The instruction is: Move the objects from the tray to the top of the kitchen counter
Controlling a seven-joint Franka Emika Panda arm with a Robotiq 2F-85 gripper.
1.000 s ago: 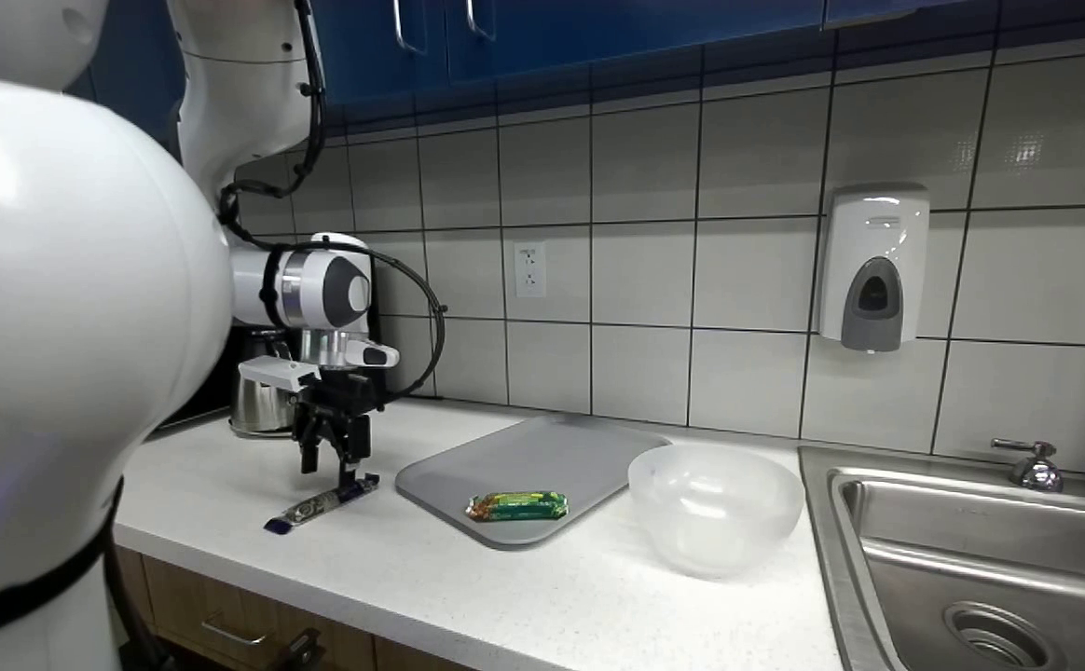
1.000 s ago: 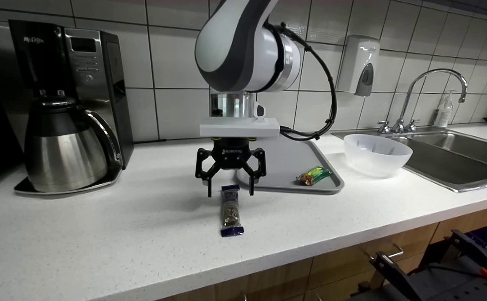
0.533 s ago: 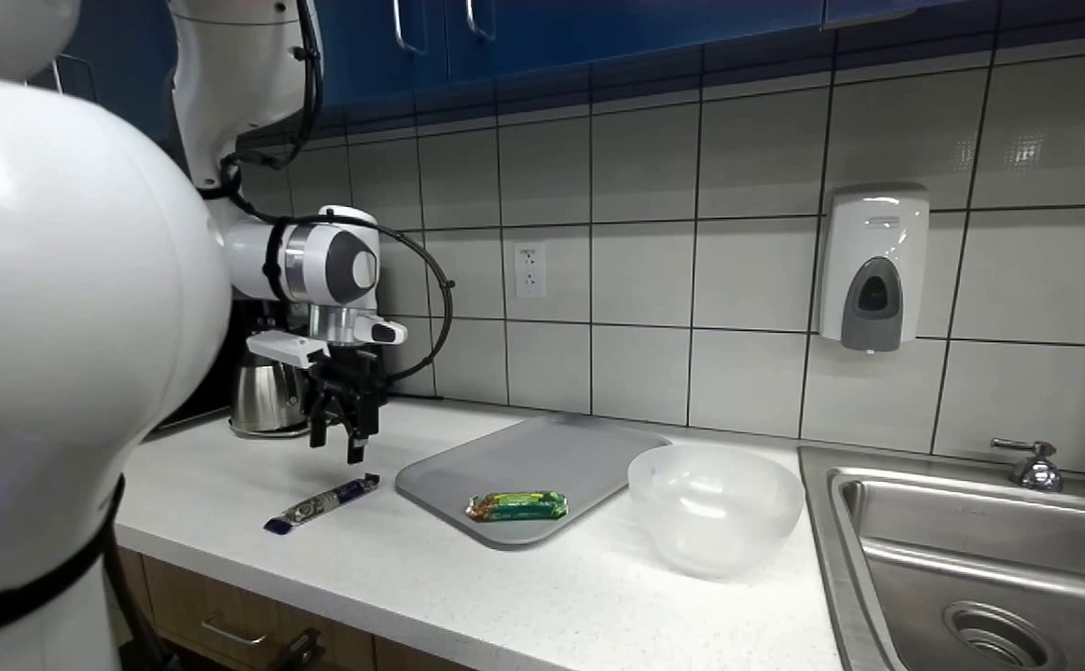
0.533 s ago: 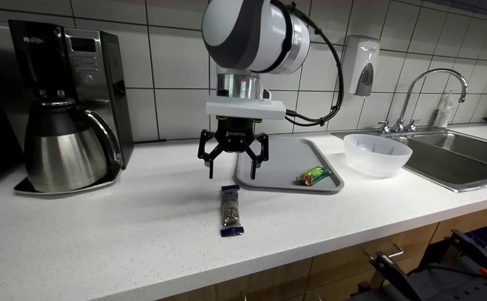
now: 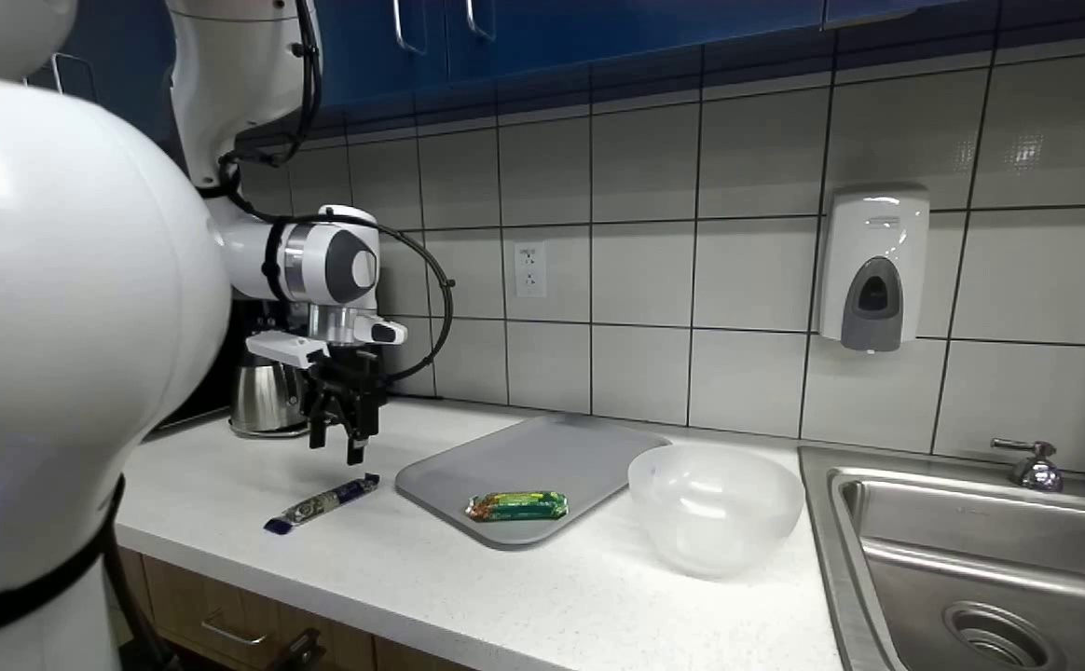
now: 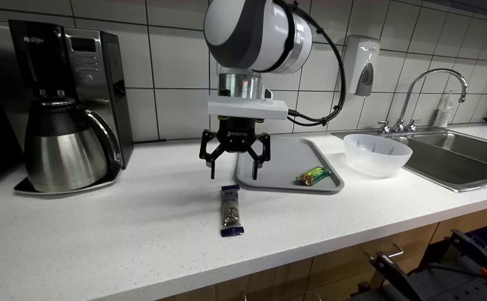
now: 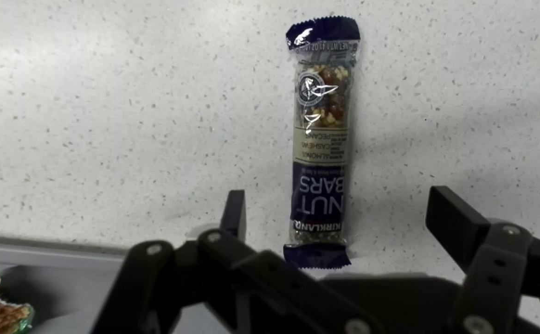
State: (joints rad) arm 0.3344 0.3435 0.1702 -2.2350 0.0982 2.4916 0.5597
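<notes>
In an exterior view, the gripper (image 6: pixel 234 173) is suspended over the kitchen counter (image 6: pixel 118 238) near the centre of the frame, its jaws parted wide. In the wrist view, the nut bar (image 7: pixel 320 148) is seen flat on the counter, slightly right of centre, its lower end framed between the fingers (image 7: pixel 455 225), apart from both. In an exterior view, right of centre, the green-wrapped item (image 6: pixel 314 175) is held by the tray (image 6: pixel 289 156) near its lower right corner. Farther right, the white bowl (image 6: pixel 377 156) is set beside the sink (image 6: pixel 444 161); at the left, a coffee maker (image 6: pixel 88 92) is shown.

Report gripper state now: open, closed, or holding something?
Gripper: open, holding nothing; the Kirkland nut bar lies below it on the white countertop.
</notes>
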